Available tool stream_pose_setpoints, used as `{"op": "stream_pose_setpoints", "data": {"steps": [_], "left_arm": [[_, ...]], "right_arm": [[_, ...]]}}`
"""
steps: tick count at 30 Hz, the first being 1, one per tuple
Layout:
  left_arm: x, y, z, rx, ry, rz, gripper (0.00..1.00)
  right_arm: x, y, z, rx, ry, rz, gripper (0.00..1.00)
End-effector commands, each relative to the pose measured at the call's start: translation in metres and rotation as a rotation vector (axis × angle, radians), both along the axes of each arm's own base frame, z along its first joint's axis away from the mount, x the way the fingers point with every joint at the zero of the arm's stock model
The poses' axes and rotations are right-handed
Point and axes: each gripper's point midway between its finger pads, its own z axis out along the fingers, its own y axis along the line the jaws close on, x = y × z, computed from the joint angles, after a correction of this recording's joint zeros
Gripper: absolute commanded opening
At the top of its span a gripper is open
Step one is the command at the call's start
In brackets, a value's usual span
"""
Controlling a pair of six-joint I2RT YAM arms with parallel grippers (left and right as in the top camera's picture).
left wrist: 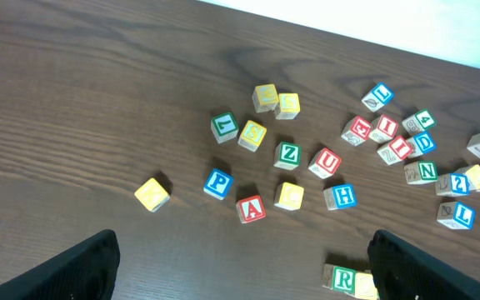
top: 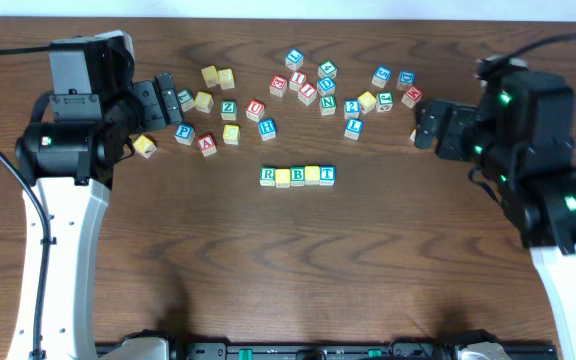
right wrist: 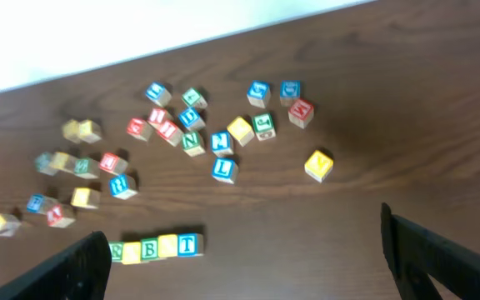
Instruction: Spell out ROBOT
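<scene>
roughly midway between left claw (top: 168, 97) and right claw (top: 419, 126), the row (top: 297, 176) runs side to side. both gape wide, empty.

R (top: 267, 176) and B (top: 297, 175) green, T (top: 327, 175) blue.

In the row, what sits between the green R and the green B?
One yellow-faced cube, in line between them; clearest in the overhead view.
</scene>
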Motion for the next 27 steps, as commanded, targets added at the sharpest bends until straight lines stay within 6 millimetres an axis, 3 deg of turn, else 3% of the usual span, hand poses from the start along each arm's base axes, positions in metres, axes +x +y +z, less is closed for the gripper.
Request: {"op": "stream_pose_setpoints", "data": {"steps": [1,3,5,8,12,15,21,22,27], "left_arm": [[0.002,0.003,0.002,0.013,-0.003,0.007,0.94],[0.002,0.003,0.002,0.013,-0.003,0.007,0.94],[0.002,0.003,0.002,0.013,-0.003,0.007,0.94],[0.002,0.003,0.002,0.013,-0.003,0.007,0.95],[0.002,0.003,0.002,0.013,-0.003,0.007,0.94],[0.002,0.003,0.002,0.013,-0.003,0.007,0.95],[0.002,0.003,0.002,0.013,-0.003,0.007,0.95],[0.002,0.003,0.002,0.013,-0.003,0.007,0.95],[0.002,0.003,0.002,0.013,-0.003,0.007,0.95]], "right_arm": [[-0.028,-0.01,0.027,-0.015,-0.079,-0.012,0.99],[-0.038,-0.012,0.032,-0.013,-0.093,-0.012,0.99],[-0.055,-0.017,0.02,-0.034,-0.027,-0.019,0.99],[-0.062,-0.031,0.013,-0.095,0.006,-0.068,0.99],[-0.056,-0.045,0.009,-0.126,-0.018,-0.128,0.99],[-0.042,-0.057,-0.003,-0.115,-0.146,-0.115,0.99],[-0.057,-0.068,-0.06,-0.089,-0.472,-0.154,0.99],[-0.063,-0.068,-0.077,-0.085,-0.534,-0.157,0.99],[-0.077,-0.064,-0.126,-0.08,-0.615,-0.156,0.99]]}}
